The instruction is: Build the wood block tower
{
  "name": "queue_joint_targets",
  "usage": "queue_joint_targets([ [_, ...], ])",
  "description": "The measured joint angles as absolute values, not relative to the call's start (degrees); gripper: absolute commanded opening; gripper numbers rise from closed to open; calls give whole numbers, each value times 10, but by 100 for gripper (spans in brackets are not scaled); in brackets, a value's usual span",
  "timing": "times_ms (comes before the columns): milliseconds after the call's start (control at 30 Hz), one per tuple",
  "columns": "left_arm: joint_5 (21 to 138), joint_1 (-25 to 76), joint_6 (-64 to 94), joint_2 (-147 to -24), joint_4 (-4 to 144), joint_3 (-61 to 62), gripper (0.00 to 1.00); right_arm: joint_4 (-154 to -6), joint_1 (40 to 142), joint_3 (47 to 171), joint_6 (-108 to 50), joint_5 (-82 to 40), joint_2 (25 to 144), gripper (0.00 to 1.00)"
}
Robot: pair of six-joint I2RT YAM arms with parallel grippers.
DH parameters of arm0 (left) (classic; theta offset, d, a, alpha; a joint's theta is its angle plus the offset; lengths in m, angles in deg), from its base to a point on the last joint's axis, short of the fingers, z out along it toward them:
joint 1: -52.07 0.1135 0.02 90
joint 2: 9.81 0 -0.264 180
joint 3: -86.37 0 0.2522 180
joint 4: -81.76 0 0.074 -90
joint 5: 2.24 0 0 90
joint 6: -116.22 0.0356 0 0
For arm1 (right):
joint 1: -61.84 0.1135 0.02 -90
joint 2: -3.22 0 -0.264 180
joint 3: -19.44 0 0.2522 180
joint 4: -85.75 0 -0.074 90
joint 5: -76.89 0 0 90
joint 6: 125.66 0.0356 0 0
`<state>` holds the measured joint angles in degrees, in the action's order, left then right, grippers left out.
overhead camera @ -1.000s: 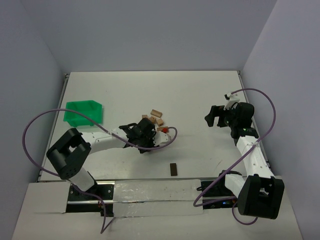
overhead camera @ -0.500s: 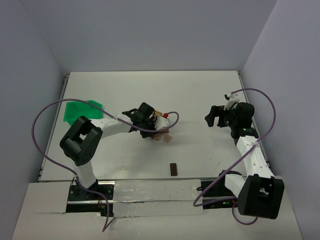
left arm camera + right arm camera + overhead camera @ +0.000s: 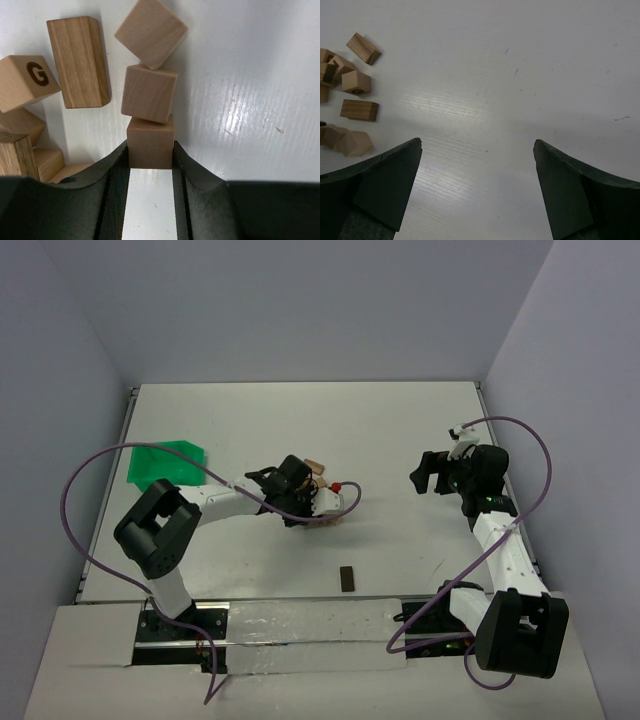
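A smooth tan wooden cube (image 3: pixel 150 139) sits clamped in the left hand (image 3: pixel 150 152); right hand (image 3: pixel 476 150) spread apart.

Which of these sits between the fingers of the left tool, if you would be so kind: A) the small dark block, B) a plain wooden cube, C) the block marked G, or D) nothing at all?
B: in the left wrist view the left tool presses on both sides of a plain cube, while the G block lies off to the upper left, clear of the fingers.
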<state>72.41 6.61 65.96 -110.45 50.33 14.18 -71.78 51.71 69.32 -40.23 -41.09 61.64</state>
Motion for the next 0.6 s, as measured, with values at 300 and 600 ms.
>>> queue_joint_targets([
  [300,722,62,670,-1103,502,143,25,-718,517,693,-402,-411,616,100],
  [600,719,58,672,-1104,502,142,39,-718,517,693,-404,-411,616,100],
])
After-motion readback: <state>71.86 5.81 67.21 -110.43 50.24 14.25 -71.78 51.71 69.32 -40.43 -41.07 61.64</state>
